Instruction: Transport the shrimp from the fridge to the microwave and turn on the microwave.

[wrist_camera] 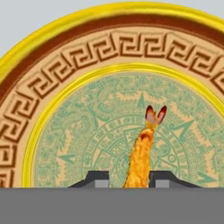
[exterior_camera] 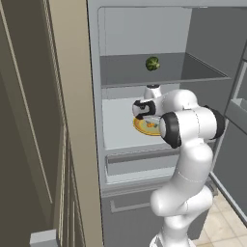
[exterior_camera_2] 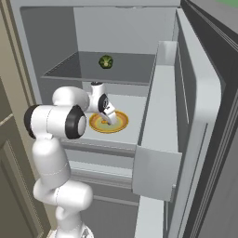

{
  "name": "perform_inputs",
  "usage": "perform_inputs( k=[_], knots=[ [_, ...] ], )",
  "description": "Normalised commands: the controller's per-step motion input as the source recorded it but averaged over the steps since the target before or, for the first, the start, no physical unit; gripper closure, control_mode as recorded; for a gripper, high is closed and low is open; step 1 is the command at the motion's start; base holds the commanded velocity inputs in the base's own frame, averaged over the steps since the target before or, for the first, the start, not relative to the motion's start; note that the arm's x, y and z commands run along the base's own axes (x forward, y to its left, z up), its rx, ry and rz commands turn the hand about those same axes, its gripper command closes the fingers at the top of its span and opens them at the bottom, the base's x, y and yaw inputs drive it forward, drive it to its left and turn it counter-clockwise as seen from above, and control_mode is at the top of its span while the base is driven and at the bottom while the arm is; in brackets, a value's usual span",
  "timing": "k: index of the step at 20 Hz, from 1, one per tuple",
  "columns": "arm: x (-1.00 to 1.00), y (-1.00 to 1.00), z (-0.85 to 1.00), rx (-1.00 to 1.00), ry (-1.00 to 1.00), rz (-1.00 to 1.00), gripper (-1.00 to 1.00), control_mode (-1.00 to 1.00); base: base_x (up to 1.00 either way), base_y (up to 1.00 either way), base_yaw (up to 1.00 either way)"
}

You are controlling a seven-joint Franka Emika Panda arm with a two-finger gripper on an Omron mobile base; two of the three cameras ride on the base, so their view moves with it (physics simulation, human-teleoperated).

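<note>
The shrimp [wrist_camera: 141,153], a curved orange-pink piece with a forked tail, lies in the middle of the round yellow-orange plate [wrist_camera: 65,57]. That plate [exterior_camera: 141,127] [exterior_camera_2: 122,122] rests on the fridge's [exterior_camera: 116,130] middle shelf. My gripper [wrist_camera: 129,179] is down on the plate with its two dark fingertips [wrist_camera: 98,179] on either side of the shrimp's body, not shut on it. From the base views the gripper [exterior_camera: 150,120] [exterior_camera_2: 110,121] points down into the plate, and the arm hides part of the dish. The microwave is out of view.
A green broccoli floret [exterior_camera: 152,63] [exterior_camera_2: 106,62] sits on the dark upper shelf. The open fridge door [exterior_camera_2: 158,139] with its bins stands close on the right. Drawer fronts [exterior_camera: 140,161] lie below the plate's shelf. A tan cabinet side [exterior_camera: 72,120] bounds the left.
</note>
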Motion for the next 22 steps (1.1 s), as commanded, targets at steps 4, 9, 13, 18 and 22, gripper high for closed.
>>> perform_inputs(
  k=[4, 9, 13, 18, 22],
  knots=[
    [-0.15, 0.00, -0.15, 0.00, 0.00, 0.00, 1.00, -1.00, 0.00, 0.00, 0.00],
    [-0.16, 0.04, -0.13, 0.00, 0.00, 0.00, 1.00, -1.00, 0.00, 0.00, 0.00],
    [-0.15, 0.12, -0.10, 0.00, 0.00, 0.00, 1.00, -1.00, 0.00, 0.00, 0.00],
    [-0.13, 0.12, -0.04, 0.00, 0.00, 0.00, 1.00, -1.00, 0.00, 0.00, 0.00],
    [-0.08, 0.07, 0.00, 0.00, 0.00, 0.00, 1.00, -1.00, 0.00, 0.00, 0.00]
  ],
)
